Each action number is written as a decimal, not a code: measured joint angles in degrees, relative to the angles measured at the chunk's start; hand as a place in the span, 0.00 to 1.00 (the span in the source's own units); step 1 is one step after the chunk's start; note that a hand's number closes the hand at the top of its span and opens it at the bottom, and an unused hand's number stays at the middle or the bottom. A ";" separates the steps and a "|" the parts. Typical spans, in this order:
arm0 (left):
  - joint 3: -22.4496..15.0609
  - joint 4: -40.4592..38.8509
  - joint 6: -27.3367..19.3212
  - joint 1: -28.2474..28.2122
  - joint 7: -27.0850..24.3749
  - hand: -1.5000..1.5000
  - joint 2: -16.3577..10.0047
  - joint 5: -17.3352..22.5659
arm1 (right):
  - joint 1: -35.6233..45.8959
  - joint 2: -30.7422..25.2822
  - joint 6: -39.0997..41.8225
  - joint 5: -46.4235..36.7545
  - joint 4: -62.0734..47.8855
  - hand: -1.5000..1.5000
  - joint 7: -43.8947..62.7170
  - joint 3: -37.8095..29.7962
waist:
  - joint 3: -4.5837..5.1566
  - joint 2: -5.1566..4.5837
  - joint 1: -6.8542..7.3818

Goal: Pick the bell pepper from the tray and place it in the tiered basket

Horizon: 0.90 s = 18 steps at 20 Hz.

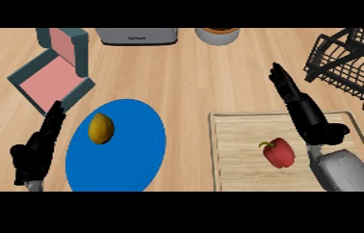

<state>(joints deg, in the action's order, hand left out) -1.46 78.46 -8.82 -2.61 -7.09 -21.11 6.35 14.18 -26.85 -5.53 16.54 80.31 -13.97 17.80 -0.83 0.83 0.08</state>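
currently, the glossy red bell pepper with a curled stem [279, 152] lies on the pale wooden tray [238, 174], near its middle, not yet picked. my right hand [304, 112] is over the tray's far right part, near the pepper but apart from it, fingers straight and fully open, holding nothing. my left hand [37, 148] rests open and empty at the view's left edge, beside the round blue plate [131, 164]. the black wire tiered basket [338, 58] stands at the far right, well apart from the tray.

handling, as i judge it: the pepper is likely light and hollow, with a smooth skin that may slip. it looks stiff enough to grasp, but it can roll. take hold across the widest part of the body, thumb opposite fingers, not by the stem.

labels: the grey toaster [136, 35] at the far edge bears small dark lettering. i cannot read it.
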 measured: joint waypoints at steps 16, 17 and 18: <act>-0.64 5.23 -2.80 6.19 7.39 0.50 -2.24 -6.51 | -23.44 -7.91 -9.05 3.36 17.13 0.00 3.59 -18.04 | 0.79 -0.41 -2.42; -0.81 5.06 -2.91 6.96 8.00 0.50 -2.09 -7.00 | -25.50 -9.01 -8.84 2.89 19.37 0.00 4.17 -18.71 | 0.81 -0.44 -2.27; -0.85 5.35 -3.03 7.76 9.05 0.50 -2.08 -7.18 | -27.40 -10.83 -8.35 2.43 21.70 0.00 5.35 -19.29 | 0.84 -0.43 -2.33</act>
<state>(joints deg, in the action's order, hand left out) -2.32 83.81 -11.85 5.14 1.96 -23.19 -0.83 -13.22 -37.68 -13.88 18.97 102.01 -8.62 -1.49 0.01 0.40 -2.25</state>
